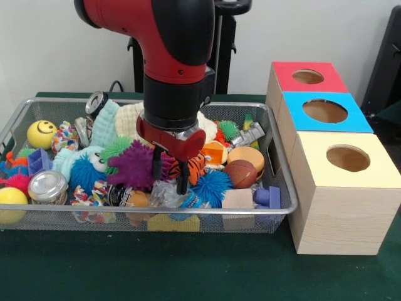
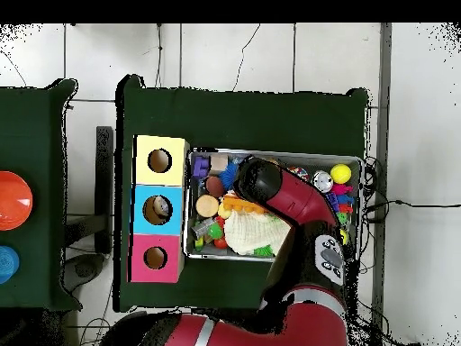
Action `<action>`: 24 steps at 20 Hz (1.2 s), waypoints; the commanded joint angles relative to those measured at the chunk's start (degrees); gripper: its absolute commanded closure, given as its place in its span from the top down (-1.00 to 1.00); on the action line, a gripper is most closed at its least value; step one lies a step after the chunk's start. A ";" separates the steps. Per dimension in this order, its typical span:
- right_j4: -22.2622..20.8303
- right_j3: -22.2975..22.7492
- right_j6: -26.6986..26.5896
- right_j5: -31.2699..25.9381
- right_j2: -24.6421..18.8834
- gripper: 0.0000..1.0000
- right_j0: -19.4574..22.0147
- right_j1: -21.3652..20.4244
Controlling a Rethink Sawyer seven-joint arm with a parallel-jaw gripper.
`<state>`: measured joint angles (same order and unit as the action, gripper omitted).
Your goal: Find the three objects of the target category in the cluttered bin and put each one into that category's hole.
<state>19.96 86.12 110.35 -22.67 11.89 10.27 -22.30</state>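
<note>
The silver wire-mesh bin (image 1: 156, 103) holds a crowded heap of toys. My gripper (image 1: 169, 174) hangs low over the middle of the heap with its two black fingers apart and nothing between them. It is just right of a purple spiky ball (image 1: 133, 164) and in front of a tiger-striped toy (image 1: 195, 168). A blue spiky ball (image 1: 211, 186) and a brown ball (image 1: 241, 174) lie to its right. Three wooden boxes stand beside the bin, with a red hole (image 1: 307, 76), a blue hole (image 1: 324, 111) and a yellow hole (image 1: 348, 158). In the overhead view my arm (image 2: 257, 180) hides the gripper.
A yellow smiley ball (image 1: 41, 133), a silver tin (image 1: 47, 186) and a white cloth (image 1: 128, 119) lie in the bin's left and back parts. In the overhead view the boxes (image 2: 159, 208) stand left of the bin (image 2: 351, 160). An orange round object (image 2: 11, 200) sits on a separate table.
</note>
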 commanded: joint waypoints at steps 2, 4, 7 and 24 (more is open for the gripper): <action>0.97 3.16 10.01 0.27 -5.53 1.00 -0.63 2.14; 0.58 4.24 10.39 2.93 -5.43 1.00 -1.10 1.24; 1.08 5.19 12.45 1.62 -3.31 1.00 -2.95 -0.12; 0.76 4.98 13.21 6.54 -0.25 1.00 -4.61 1.23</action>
<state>19.76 88.02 110.35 -18.80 12.42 7.14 -23.20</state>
